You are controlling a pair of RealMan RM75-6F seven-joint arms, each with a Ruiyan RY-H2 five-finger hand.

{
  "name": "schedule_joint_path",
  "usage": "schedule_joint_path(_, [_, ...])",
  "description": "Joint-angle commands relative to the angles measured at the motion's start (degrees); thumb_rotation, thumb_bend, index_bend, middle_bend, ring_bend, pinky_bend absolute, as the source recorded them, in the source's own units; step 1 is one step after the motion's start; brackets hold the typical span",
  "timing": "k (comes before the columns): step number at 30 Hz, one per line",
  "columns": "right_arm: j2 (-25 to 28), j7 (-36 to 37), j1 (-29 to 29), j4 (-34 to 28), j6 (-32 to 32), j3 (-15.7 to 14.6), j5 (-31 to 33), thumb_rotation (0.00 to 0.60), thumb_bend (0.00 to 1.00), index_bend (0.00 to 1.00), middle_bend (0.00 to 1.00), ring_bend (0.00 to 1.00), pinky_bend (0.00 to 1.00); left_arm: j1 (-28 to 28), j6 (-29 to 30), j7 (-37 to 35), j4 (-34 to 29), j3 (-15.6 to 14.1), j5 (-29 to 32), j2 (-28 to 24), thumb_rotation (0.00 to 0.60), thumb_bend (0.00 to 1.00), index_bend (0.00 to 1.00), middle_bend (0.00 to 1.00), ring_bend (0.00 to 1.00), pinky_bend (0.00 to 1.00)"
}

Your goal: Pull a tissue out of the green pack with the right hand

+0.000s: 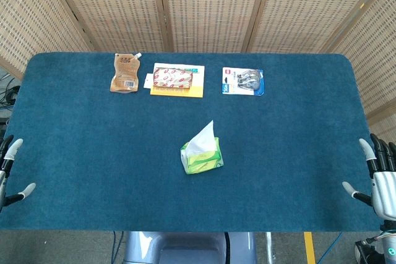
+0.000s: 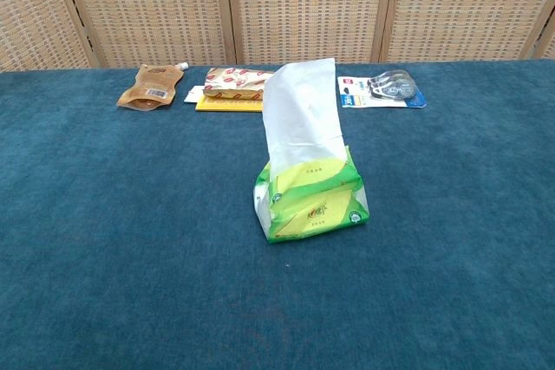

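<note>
Sitting near the middle of the blue table (image 1: pixel 74 153), a little toward your side, is the green pack (image 1: pixel 202 159), with a white tissue (image 1: pixel 203 138) standing up out of its top. In the chest view the tissue rises tall and slightly crumpled from the slot, and the pack leans a bit with its printed green and yellow face toward you. Your right hand (image 1: pixel 378 174) shows only at the right edge of the head view, beside the table's near right corner, well apart from the pack; its fingers are spread and hold nothing, the thumb pointing in toward the table. Your left hand (image 1: pixel 9 174) shows at the left edge of the same view, by the near left corner, also well apart from the pack, with fingers apart and nothing in them. Neither hand shows in the chest view. Along the far side of the table you have three other things in a row: a brown spouted pouch (image 1: pixel 125 73) on the left, a red-patterned packet (image 1: pixel 173 77) lying on a yellow card (image 1: pixel 177 90) just beside it, and a blue blister card (image 1: pixel 243 81) with small rounded items further right. All three lie flat and well apart from the pack. Behind the table stands a woven screen (image 1: pixel 210 4) with wooden frames.
</note>
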State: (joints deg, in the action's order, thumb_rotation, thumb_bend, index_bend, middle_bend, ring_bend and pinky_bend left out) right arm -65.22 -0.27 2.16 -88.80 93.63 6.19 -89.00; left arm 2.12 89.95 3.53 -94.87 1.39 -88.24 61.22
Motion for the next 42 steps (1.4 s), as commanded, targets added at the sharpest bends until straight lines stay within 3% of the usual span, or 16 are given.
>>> schedule_joint_path(1, [0.0,0.2,0.0,0.0,0.1,-0.1,-0.3,0.600,0.00,0.00,0.00,0.00,0.00,-0.1,0.1,-0.1,0.0,-0.1,-0.2,-0.1,0.600,0.00,0.00,0.00,0.00,0.00])
schedule_joint_path(3, [0.0,0.7,-0.1,0.2,0.4,-0.3,-0.7,0.600,0.00,0.00,0.00,0.00,0.00,-0.1,0.2,-0.1,0.1,-0.2,-0.4,0.0,0.600,0.00,0.00,0.00,0.00,0.00])
schedule_joint_path(4, [2.8,5.5,-3.3,-0.8,6.2,0.2,-1.0,0.600,0.00,0.00,0.00,0.00,0.00,-0.2,0.2,-0.1,0.1,-0.2,-0.5,0.0,0.600,0.00,0.00,0.00,0.00,0.00])
schedule_joint_path(5, [0.4,5.0,-2.5,-0.5,4.6,-1.3,-2.8,0.600,0.00,0.00,0.00,0.00,0.00,-0.2,0.2,-0.1,0.1,-0.2,-0.5,0.0,0.600,0.00,0.00,0.00,0.00,0.00])
schedule_joint_path(7, [-2.0,3.9,-1.0,1.4,3.3,-0.3,-2.5,0.600,0.00,0.00,0.00,0.00,0.00,-0.2,0.3,0.0,0.1,-0.3,-0.7,0.0,0.600,0.00,0.00,0.00,0.00,0.00])
schedule_joint_path(12, [-1.7,5.0,2.0,2.1,2.5,0.7,-6.0,0.600,0.00,0.00,0.00,0.00,0.00,-0.2,0.6,-0.7,0.2,-0.3,-1.2,0.0,0.600,0.00,0.00,0.00,0.00,0.00])
schedule_joint_path(15, [0.7,6.7,6.3,0.4,-1.1,0.7,-10.4,0.600,0.00,0.00,0.00,0.00,0.00,0.2,-0.1,-0.7,0.0,0.1,-0.7,-0.1,0.600,0.00,0.00,0.00,0.00,0.00])
schedule_joint_path(21, [6.8,12.1,19.3,-6.9,-17.8,2.9,-13.1,0.600,0.00,0.00,0.00,0.00,0.00,1.2,-2.4,-0.8,-0.2,1.1,1.9,-0.3,0.600,0.00,0.00,0.00,0.00,0.00])
schedule_joint_path(26, [6.6,9.6,29.5,-12.2,-33.1,6.7,-7.4,0.600,0.00,0.00,0.00,0.00,0.00,1.7,-3.7,-0.8,-0.3,2.0,4.1,-0.3,0.600,0.00,0.00,0.00,0.00,0.00])
schedule_joint_path(32, [1.7,2.2,39.1,-13.9,-46.9,10.1,2.4,0.600,0.00,0.00,0.00,0.00,0.00,2.9,-6.1,-0.6,-0.4,3.0,6.7,-0.4,0.600,0.00,0.00,0.00,0.00,0.00])
schedule_joint_path(36, [-3.6,-5.3,44.4,-12.2,-51.9,11.5,9.9,0.600,0.00,0.00,0.00,0.00,0.00,3.6,-7.8,-0.5,-0.8,3.7,8.8,-0.7,0.600,0.00,0.00,0.00,0.00,0.00])
schedule_joint_path(42, [-9.6,-12.5,48.8,-8.9,-53.0,12.2,17.8,0.600,0.00,0.00,0.00,0.00,0.00,4.4,-9.6,-0.1,-1.0,4.3,10.8,-0.9,0.600,0.00,0.00,0.00,0.00,0.00])
